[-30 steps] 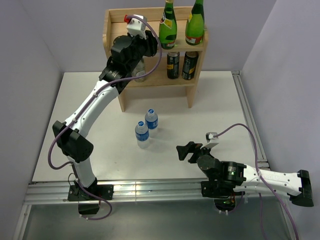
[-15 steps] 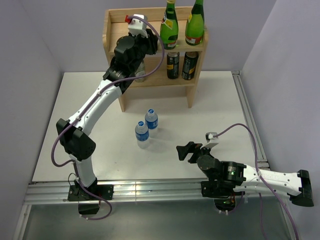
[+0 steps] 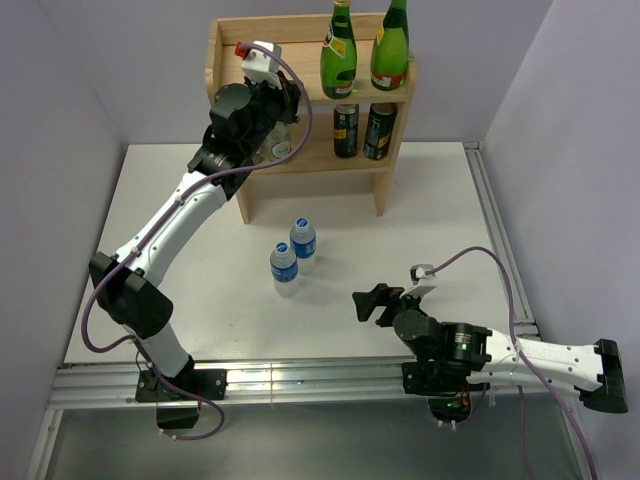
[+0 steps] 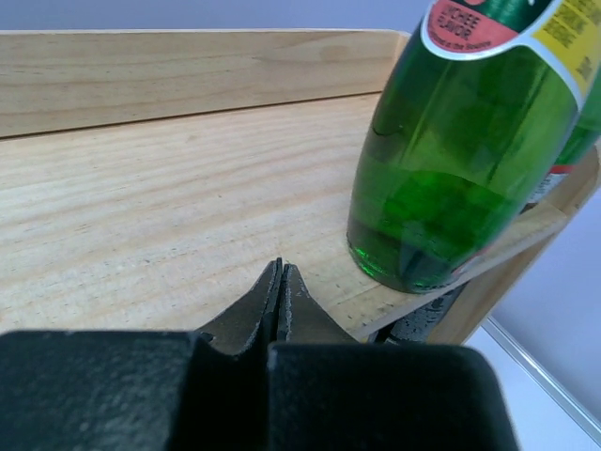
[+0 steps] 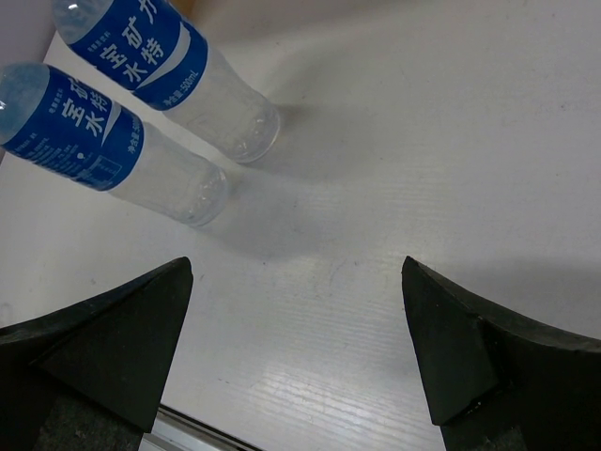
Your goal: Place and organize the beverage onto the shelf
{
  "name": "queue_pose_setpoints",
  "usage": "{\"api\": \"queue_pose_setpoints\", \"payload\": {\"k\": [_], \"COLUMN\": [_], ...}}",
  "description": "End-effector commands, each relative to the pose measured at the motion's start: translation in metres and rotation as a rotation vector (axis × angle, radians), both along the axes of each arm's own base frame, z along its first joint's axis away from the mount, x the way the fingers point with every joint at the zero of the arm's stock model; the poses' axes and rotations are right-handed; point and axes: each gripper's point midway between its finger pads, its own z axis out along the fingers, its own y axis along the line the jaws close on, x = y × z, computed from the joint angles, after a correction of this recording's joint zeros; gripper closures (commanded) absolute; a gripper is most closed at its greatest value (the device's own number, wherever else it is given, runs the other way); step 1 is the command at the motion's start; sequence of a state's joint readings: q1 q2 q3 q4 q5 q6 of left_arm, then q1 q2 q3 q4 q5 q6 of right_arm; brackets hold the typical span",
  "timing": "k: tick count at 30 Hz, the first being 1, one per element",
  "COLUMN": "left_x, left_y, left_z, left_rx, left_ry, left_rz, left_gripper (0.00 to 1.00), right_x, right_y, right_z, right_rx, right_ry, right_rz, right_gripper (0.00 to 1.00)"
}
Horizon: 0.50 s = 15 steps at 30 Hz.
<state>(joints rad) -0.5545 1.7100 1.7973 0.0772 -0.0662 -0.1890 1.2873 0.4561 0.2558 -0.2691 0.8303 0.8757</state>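
The light wood shelf (image 3: 228, 45) stands at the back of the table. Two green glass bottles (image 3: 338, 55) stand on the right of its top board, and two dark cans (image 3: 347, 130) on the lower tier. A clear bottle (image 3: 279, 142) on the lower tier is partly hidden by my left arm. My left gripper (image 3: 292, 98) is shut and empty at the top board's front edge, left of the near green bottle (image 4: 460, 160); its fingertips (image 4: 280, 272) are pressed together. Two blue-labelled water bottles (image 3: 303, 238) stand on the table. My right gripper (image 3: 366, 303) is open and empty, pointing at them (image 5: 169, 70).
The white table (image 3: 440, 220) ends at a metal rail (image 3: 300, 375) in front. Purple walls close in on the left, right and back. The left part of the shelf's top board (image 4: 141, 188) is bare wood.
My left arm has swung its gripper to the left along the shelf's top board, away from the green bottles. The right arm and the water bottles have not moved.
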Motion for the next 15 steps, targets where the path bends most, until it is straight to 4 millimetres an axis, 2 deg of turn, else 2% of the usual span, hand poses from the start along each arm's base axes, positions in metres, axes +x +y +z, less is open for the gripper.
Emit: {"api": "queue_pose_setpoints", "payload": {"k": [1, 9, 15], "left_x": [-0.002, -0.007, -0.01], "left_y": [-0.02, -0.039, -0.056], "left_z": [-0.079, -0.067, -0.07], "left_rx": [0.105, 0.091, 0.099], "left_ry": [0.209, 0.205, 0.214], "left_rz": [-0.094, -0.187, -0.225], "left_gripper": [1.0, 1.0, 1.0], "right_x": [0.003, 0.004, 0.004], "right_y": [0.003, 0.003, 0.003], "right_z": [0.011, 0.01, 0.009], "right_rx": [0.032, 0.019, 0.015], "right_ry": [-0.022, -0.021, -0.02], "right_rz": [-0.017, -0.021, -0.021], "right_gripper": [0.01, 0.01, 0.0]}}
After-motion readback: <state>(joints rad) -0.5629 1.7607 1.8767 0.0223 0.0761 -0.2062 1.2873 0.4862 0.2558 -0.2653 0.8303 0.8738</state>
